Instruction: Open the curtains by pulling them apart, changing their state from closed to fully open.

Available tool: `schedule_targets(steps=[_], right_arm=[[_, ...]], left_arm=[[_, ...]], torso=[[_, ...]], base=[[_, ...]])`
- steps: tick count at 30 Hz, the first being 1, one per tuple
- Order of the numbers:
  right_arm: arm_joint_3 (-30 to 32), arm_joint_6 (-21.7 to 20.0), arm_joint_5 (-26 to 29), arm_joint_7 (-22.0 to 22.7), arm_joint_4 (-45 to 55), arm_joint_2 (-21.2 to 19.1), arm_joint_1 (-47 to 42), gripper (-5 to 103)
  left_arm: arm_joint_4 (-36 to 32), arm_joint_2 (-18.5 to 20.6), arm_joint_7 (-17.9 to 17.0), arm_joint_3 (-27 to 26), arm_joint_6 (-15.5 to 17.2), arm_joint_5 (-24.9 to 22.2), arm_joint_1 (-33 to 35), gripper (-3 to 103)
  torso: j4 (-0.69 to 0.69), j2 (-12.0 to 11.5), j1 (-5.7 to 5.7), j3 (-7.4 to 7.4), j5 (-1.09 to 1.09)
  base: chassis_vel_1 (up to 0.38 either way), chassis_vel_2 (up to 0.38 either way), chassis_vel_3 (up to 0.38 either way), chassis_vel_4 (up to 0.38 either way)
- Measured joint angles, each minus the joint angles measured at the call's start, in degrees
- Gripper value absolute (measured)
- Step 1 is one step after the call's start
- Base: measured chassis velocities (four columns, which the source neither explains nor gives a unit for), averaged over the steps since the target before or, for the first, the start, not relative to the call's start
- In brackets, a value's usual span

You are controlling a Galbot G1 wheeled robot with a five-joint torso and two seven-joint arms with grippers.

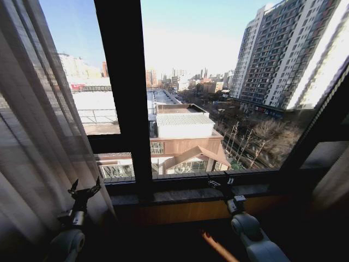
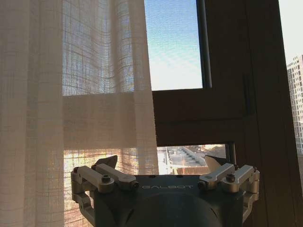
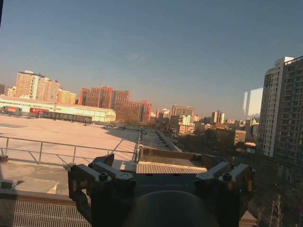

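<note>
The left curtain (image 1: 32, 125), sheer and pleated, hangs gathered along the left side of the window. In the left wrist view this curtain (image 2: 71, 94) covers the left half, and its free edge falls just beyond my fingers. My left gripper (image 1: 85, 188) (image 2: 161, 163) is open and held upright close beside that edge, with nothing between its fingers. My right gripper (image 1: 221, 183) (image 3: 158, 161) is open too, pointing at the bare glass above the sill. A dim fabric panel (image 1: 330, 188) shows at the far right edge.
A thick dark window frame bar (image 1: 125, 98) stands between the two arms. Its lower crossbar and the stone sill (image 1: 185, 195) run just in front of the grippers. The slanted right frame (image 1: 319, 120) bounds the window. Outside are rooftops and a tower block.
</note>
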Motion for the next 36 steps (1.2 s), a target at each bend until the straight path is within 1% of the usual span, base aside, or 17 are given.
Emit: schedule_targets(steps=[3, 10, 17, 20, 23, 29, 36], right_arm=[[0.00, 0.00, 0.00, 0.00, 0.00, 0.00, 0.00, 100], [0.00, 0.00, 0.00, 0.00, 0.00, 0.00, 0.00, 100], [0.00, 0.00, 0.00, 0.00, 0.00, 0.00, 0.00, 100], [0.00, 0.00, 0.00, 0.00, 0.00, 0.00, 0.00, 100], [0.00, 0.00, 0.00, 0.00, 0.01, 0.00, 0.00, 100], [0.00, 0.00, 0.00, 0.00, 0.01, 0.00, 0.00, 100], [0.00, 0.00, 0.00, 0.00, 0.00, 0.00, 0.00, 100]], left_arm=[[-0.73, -0.38, 0.00, 1.23, 0.49, 0.75, -0.51, 100], [-0.77, -1.33, -0.04, 1.68, 0.56, 1.77, -0.56, 100], [-0.03, -1.79, -0.37, 1.58, 0.00, 2.27, -0.49, 100], [0.42, -1.92, -0.53, 1.40, -0.31, 2.48, -0.44, 100], [0.97, -1.93, -0.82, 1.08, -0.48, 2.64, -0.51, 100], [3.49, -1.22, -1.72, 0.15, -0.88, 2.68, -1.41, 100], [4.64, -0.81, -1.72, 1.24, -1.44, 2.54, -2.46, 100]], torso=[[0.00, 0.00, 0.00, 0.00, 0.01], [0.00, 0.00, 0.00, 0.00, 0.01], [0.00, 0.00, 0.00, 0.00, 0.03], [0.01, 0.01, 0.00, -0.01, -0.02], [0.02, 0.01, 0.00, -0.01, -0.02], [0.00, 0.00, 0.00, 0.00, 0.01], [0.00, 0.00, 0.00, 0.00, 0.00]], base=[[0.000, 0.000, 0.000, 0.000], [0.000, 0.000, 0.000, 0.000], [0.053, 0.021, -0.077, -0.029], [0.086, 0.040, -0.081, -0.042], [0.056, 0.051, -0.051, -0.025], [0.000, 0.000, 0.000, 0.000], [0.000, 0.000, 0.000, 0.000]])
